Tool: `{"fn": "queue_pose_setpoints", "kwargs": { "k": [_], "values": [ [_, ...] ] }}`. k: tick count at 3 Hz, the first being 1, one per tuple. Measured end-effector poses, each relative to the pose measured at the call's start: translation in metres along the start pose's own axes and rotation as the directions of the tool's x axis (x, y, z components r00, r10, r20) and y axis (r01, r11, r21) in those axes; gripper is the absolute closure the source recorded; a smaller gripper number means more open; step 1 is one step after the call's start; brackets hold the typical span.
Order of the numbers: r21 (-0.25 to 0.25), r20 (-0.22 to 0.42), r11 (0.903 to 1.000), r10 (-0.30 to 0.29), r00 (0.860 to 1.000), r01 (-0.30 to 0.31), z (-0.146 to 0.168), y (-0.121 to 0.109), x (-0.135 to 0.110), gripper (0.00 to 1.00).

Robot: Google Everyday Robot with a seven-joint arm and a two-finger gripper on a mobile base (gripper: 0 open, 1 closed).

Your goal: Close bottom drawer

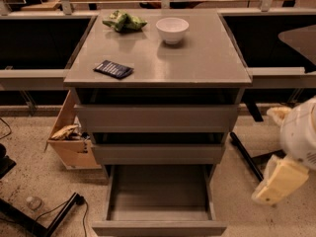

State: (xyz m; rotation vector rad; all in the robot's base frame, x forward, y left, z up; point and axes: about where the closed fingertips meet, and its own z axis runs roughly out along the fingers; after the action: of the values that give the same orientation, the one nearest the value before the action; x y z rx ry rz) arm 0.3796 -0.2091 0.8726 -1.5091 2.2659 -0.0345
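The grey cabinet (158, 117) stands in the middle of the camera view with three handleless drawers. The bottom drawer (159, 226) is pulled far out towards me. Its slim flat front is at the lower edge of the view, and its shallow grey tray (159, 191) looks empty. The middle drawer front (158, 153) and the taller top drawer front (157, 117) stick out a little. My gripper (279, 181), a cream-coloured piece under the white arm (301, 132), hangs at the lower right. It is to the right of the open drawer and does not touch it.
On the cabinet top lie a white bowl (172, 29), a green bag (123, 21) and a dark blue packet (113, 69). A cardboard box (71, 137) sits on the floor to the left. A black stand leg (244, 154) crosses the floor to the right, and cables (59, 216) lie at the lower left.
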Motion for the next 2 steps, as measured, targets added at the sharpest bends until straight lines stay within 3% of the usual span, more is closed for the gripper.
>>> {"fn": "queue_pose_setpoints", "kwargs": {
  "k": [1, 2],
  "values": [
    [-0.036, -0.032, 0.9983, 0.045, 0.998, -0.046, 0.062, 0.036, 0.036, 0.00],
    [-0.126, -0.086, 0.9881, 0.079, 0.993, -0.089, 0.129, 0.075, 0.072, 0.00]
  ]
}}
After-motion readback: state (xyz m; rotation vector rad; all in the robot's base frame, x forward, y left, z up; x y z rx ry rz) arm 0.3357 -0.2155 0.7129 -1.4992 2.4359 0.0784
